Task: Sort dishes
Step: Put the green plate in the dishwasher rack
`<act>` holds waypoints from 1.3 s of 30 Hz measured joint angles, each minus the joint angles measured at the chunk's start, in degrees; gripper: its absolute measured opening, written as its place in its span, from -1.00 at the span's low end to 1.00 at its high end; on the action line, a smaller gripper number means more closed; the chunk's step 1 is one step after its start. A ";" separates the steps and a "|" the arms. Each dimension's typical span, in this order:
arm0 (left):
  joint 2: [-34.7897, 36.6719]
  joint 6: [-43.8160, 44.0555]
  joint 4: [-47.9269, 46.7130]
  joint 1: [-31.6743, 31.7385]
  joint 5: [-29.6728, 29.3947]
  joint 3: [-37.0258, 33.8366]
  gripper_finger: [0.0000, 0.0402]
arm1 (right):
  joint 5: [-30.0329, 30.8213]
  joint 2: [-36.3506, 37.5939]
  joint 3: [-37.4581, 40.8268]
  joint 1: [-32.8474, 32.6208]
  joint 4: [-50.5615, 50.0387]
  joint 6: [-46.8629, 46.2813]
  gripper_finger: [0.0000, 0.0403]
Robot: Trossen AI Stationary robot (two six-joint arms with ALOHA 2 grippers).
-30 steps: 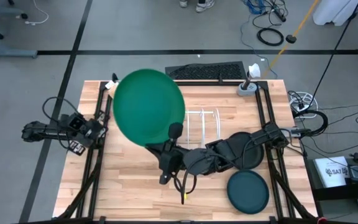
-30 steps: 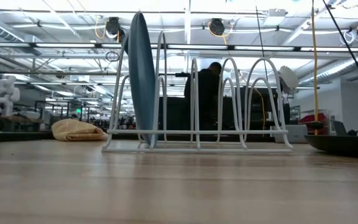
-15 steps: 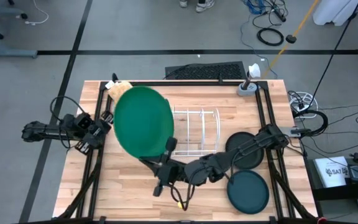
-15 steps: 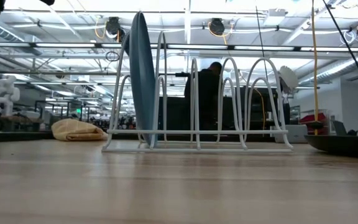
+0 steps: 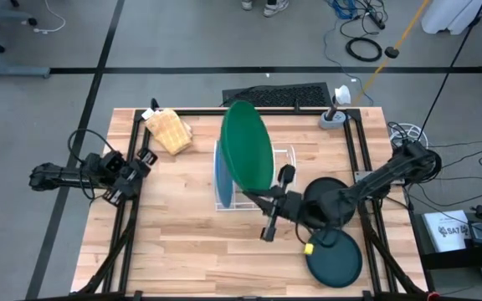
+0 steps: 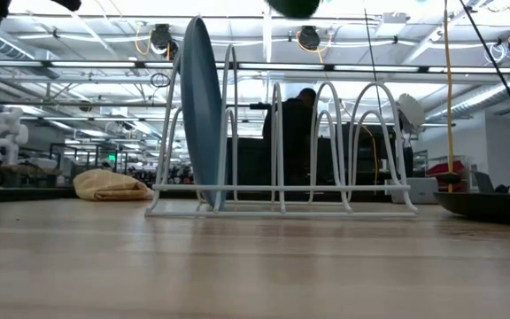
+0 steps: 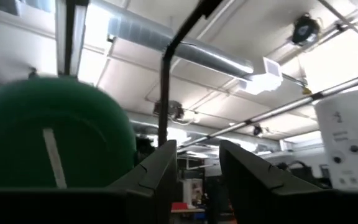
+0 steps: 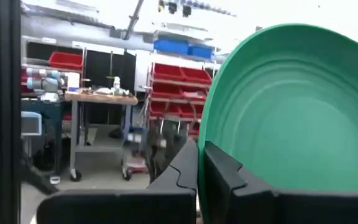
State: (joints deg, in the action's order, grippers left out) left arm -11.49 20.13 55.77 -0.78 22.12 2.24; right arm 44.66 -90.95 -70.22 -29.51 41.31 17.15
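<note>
My right gripper point(image 5: 262, 196) is shut on the large green plate point(image 5: 247, 146), held high over the white wire rack point(image 5: 262, 180). The plate's lower edge point(image 6: 292, 7) shows above the rack point(image 6: 282, 133) in the low view. The light blue plate point(image 5: 222, 180) stands on edge in the rack's left slot point(image 6: 200, 111). The black plate point(image 5: 329, 194) lies on the table, mostly under my right arm. The dark teal plate point(image 5: 335, 257) lies flat at the near right. My left gripper point(image 5: 145, 159) is open and empty at the table's left edge. My right gripper pinches the green plate's rim point(image 8: 205, 140) between its two fingers, one finger on each face. The fingers point(image 8: 182, 168) come from the table's right side. The plate stands nearly on edge, tilted, and lifted clear above the rack.
A tan cloth point(image 5: 168, 130) lies at the far left of the table. The black frame rails point(image 5: 354, 142) run along the table's sides. The rack has several free slots point(image 6: 343, 133) to the right of the light blue plate.
My right gripper has carried the green plate from just left of the rack toward the right, until it is over the rack. The plate has tipped from nearly flat toward standing on edge. The light blue plate and the tan cloth, hidden before, show now.
</note>
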 joint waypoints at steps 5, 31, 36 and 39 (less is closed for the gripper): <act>0.00 -1.41 0.00 0.00 -1.82 0.00 -0.34 | -7.50 -2.42 9.62 1.51 18.41 -2.98 -1.00; -0.13 -5.55 -1.12 0.00 -5.10 0.00 -0.34 | -11.14 -13.45 19.02 10.91 48.65 -17.27 -1.00; -0.13 -5.87 -1.11 0.01 -5.12 0.00 -0.34 | -11.66 -14.04 15.18 11.18 48.58 -15.72 -1.00; -0.13 -6.03 -1.09 0.01 -5.13 0.00 -0.34 | -14.64 -13.80 12.82 11.03 48.52 -13.67 -1.00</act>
State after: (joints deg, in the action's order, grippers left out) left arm -11.62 14.10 54.68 -0.77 16.99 2.24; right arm 30.02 -104.75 -57.40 -18.48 89.83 3.49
